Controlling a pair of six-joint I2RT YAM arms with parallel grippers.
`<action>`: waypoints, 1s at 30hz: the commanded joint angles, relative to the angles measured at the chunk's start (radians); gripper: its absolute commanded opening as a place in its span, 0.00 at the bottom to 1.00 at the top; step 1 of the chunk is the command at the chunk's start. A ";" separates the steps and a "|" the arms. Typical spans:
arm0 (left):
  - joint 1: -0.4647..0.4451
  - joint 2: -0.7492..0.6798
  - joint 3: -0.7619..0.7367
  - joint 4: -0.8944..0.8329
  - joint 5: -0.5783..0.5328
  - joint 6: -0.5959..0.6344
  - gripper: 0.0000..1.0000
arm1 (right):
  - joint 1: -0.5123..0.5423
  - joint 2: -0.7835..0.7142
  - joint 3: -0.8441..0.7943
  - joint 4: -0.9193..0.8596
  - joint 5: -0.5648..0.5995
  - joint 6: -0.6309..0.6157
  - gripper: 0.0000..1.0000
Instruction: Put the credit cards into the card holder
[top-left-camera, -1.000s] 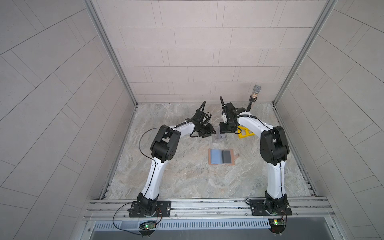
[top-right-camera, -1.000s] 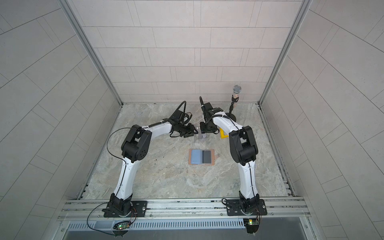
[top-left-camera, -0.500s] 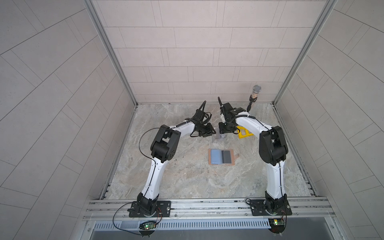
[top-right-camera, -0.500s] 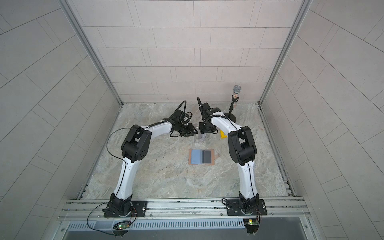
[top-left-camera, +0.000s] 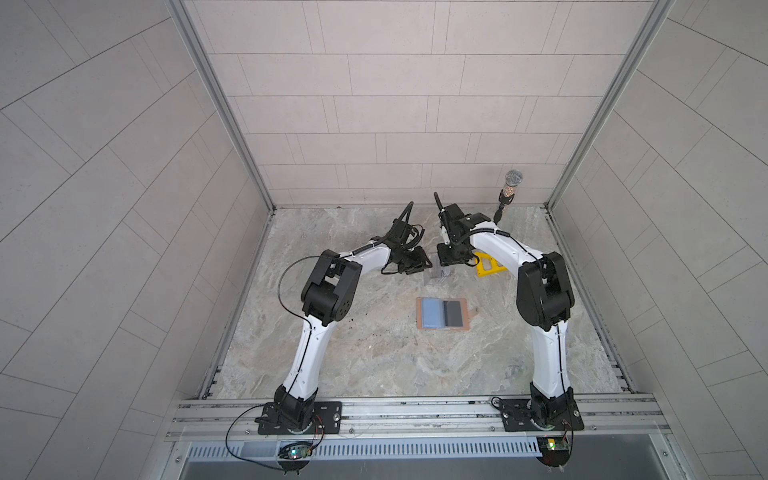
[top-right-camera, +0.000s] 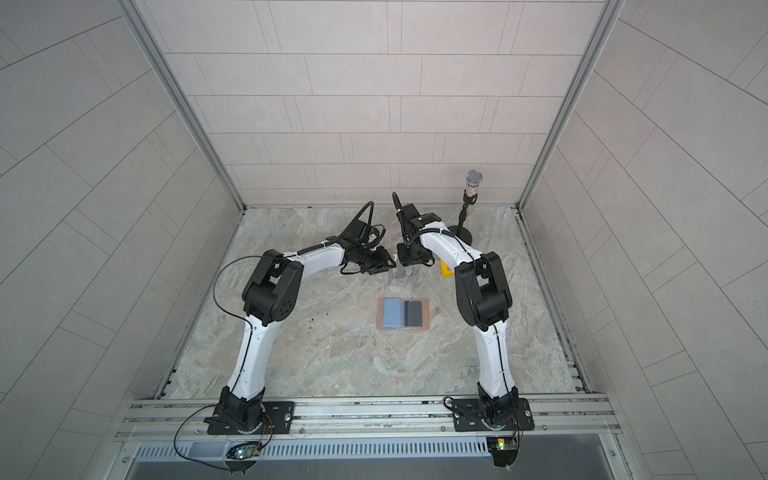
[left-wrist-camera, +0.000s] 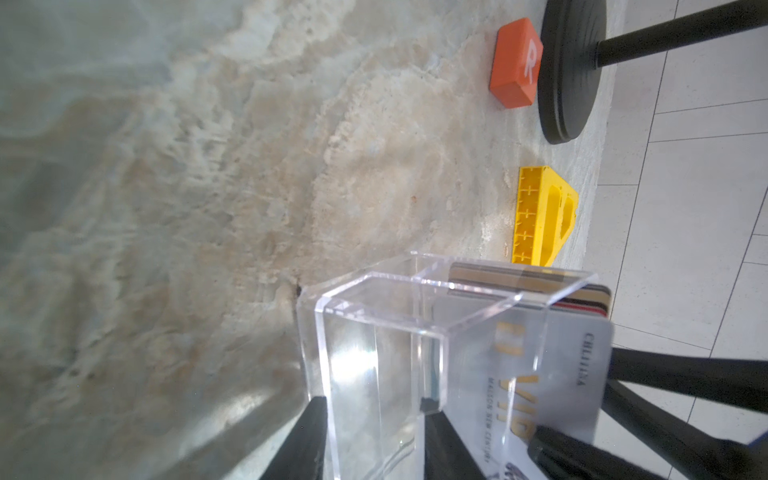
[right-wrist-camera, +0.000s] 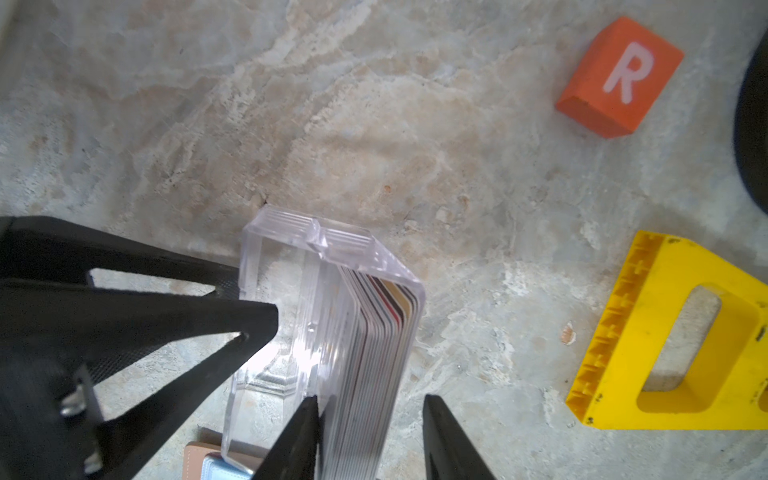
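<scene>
Right wrist view: my right pincer (right-wrist-camera: 369, 398) is apart and straddles the upright stack of credit cards (right-wrist-camera: 374, 332). One finger is tight against the stack by the divider, the other stands clear of it, so nothing is clamped. The cards stand on edge in one slot of the clear acrylic stand (right-wrist-camera: 291, 232); its other slot is empty.

Left wrist view: my left pincer (left-wrist-camera: 372, 403) brackets that empty slot, one finger low at the stand's base and one higher, seen through the acrylic. Can't tell if it's pinching. The outermost card is silver-grey with gold lettering.

The card holder (top-left-camera: 444, 313) lies open flat on the table (top-left-camera: 374, 365), near the stand but apart from it, blue and dark grey panels up. Can't tell if any card is in it. An orange block (right-wrist-camera: 619, 79), a yellow piece (right-wrist-camera: 673, 332) and a mic stand (left-wrist-camera: 569, 70) sit beyond the stand.

Versus a second ago: my right arm's wrist has edged slightly toward the left arm; the stand and holder haven't moved.
</scene>
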 joint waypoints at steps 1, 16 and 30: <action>-0.002 0.028 -0.018 -0.122 -0.052 0.032 0.42 | -0.002 0.009 0.021 -0.036 0.017 -0.014 0.43; -0.003 0.036 -0.016 -0.146 -0.060 0.042 0.43 | -0.005 -0.002 0.036 -0.054 0.010 -0.016 0.36; -0.002 0.033 -0.020 -0.144 -0.060 0.038 0.43 | -0.001 -0.032 0.045 -0.074 0.060 -0.019 0.24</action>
